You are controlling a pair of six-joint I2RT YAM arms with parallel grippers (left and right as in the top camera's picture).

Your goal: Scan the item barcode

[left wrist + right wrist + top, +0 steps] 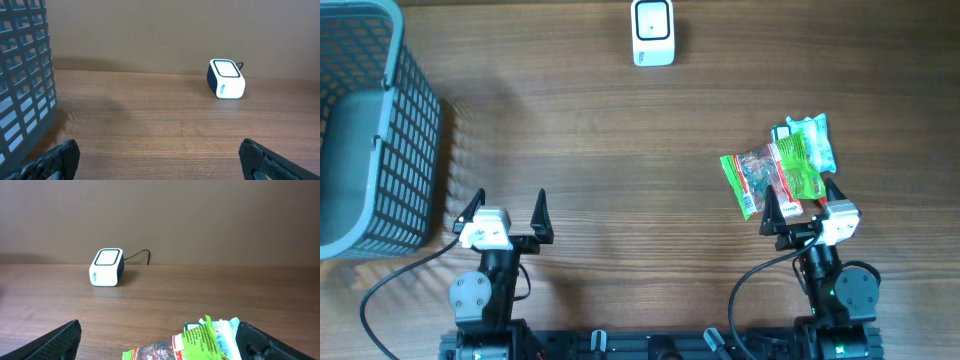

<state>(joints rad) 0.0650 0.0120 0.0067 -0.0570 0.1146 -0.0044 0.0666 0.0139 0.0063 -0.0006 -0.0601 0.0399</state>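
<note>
**Both grippers wide open, snack packets in view between the right one's fingertips**

Black fingers point(64, 339) of the right gripper point(801, 195) frame the bottom corners of the right wrist view, spread as wide as they go and holding nothing. Partly between them in this view lies a green and red snack packet point(775, 175) flat on the wooden table point(620, 170). Whether a finger touches it cannot be told. A teal packet point(810, 140) overlaps its far end. The left gripper point(510, 200) is also fully spread and empty, over bare wood, well apart from the packets. A white barcode scanner point(652, 33) with a dark band sits at the table's far edge, between the two arms' lines and far from both. A grey mesh basket point(410, 150) stands at the far left, beside the left arm.
</note>
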